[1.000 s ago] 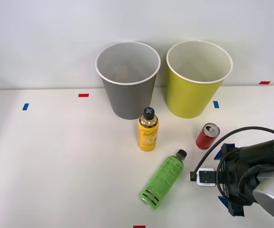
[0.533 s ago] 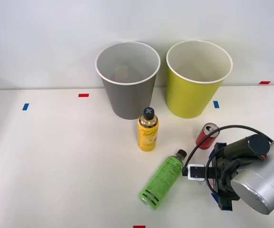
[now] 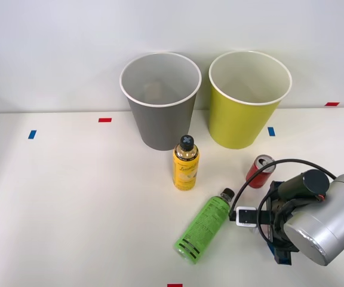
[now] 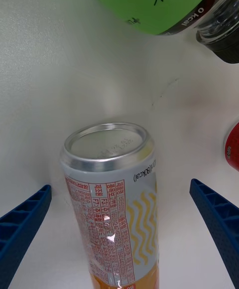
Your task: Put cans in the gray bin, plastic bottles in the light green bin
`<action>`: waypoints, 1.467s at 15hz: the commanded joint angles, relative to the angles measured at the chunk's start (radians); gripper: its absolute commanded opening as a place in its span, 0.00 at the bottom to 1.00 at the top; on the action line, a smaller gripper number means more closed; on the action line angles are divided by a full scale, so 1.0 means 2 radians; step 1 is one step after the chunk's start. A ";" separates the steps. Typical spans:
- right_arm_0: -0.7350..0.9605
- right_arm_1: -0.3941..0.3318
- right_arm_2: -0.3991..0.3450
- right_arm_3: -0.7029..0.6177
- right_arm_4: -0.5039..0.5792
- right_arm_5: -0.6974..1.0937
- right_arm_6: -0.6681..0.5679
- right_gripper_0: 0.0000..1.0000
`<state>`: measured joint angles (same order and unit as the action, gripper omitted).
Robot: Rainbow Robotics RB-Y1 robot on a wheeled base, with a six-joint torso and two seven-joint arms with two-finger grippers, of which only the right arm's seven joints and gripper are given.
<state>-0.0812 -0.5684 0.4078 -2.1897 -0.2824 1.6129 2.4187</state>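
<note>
A: Front view first. Where does the right arm sit?

B: It comes in from the right, low over the white table (image 3: 70,197), its silver forearm angled toward the near edge. The right gripper (image 3: 278,230) hangs close to the tabletop, just right of the green bottle (image 3: 203,227) and just below the red can (image 3: 259,171).

A: And the jaws?

B: Wide apart. In the right wrist view the two blue ribbed fingers (image 4: 22,226) stand at either side of the slim can (image 4: 113,204), touching neither side of it.

A: Which way does that can point?

B: It seems to stand upright on the table, long axis running along the line of the fingers, silver top facing up toward the wrist camera.

A: The green bottle?

B: Lying flat, long axis diagonal, black cap pointing up-right toward the red can, which stands upright. The yellow bottle (image 3: 186,163) stands upright before the gray bin (image 3: 160,101); the light green bin (image 3: 248,101) stands beside it.
</note>
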 commanded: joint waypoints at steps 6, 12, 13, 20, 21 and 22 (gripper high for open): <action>-0.001 0.013 0.008 0.012 0.006 -0.014 -0.003 0.03; 0.011 0.013 0.002 -0.010 0.012 -0.030 -0.013 0.00; 0.018 0.010 -0.004 -0.023 0.012 -0.039 -0.017 0.00; 0.077 0.022 -0.088 -0.076 -0.102 -0.162 -0.048 0.00; 0.086 0.026 -0.097 -0.076 -0.123 -0.192 -0.051 0.00; 0.098 0.032 -0.109 -0.076 -0.152 -0.228 -0.053 0.00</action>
<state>0.0830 -0.5200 0.2217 -2.3396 -0.5200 1.2333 2.3210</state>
